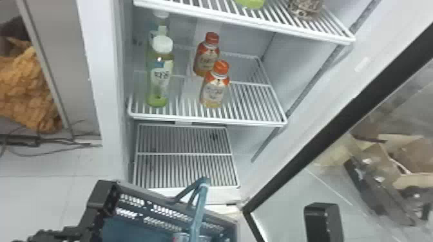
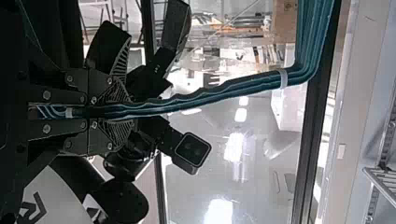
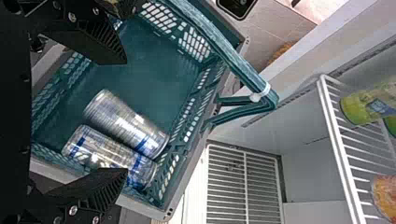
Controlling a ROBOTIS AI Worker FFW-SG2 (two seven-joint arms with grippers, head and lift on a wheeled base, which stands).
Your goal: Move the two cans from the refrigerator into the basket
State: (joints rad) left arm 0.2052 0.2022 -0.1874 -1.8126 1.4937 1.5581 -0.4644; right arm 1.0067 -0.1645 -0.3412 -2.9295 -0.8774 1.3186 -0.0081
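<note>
Both cans [image 3: 126,123] are being held side by side in the near basket [image 3: 149,63]. Its handle [image 2: 210,96] is being clenched by the left gripper [image 2: 133,111], presumably for steadiness; the right gripper's [image 3: 126,116] spread, empty fingers are being pointed basketward.

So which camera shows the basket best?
The right wrist view: it looks into the basket, both cans inside. The head view cuts it off below; the left wrist view shows its handle in the left gripper.

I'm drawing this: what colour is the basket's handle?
The handle is teal, clearest in the left wrist view.
</note>
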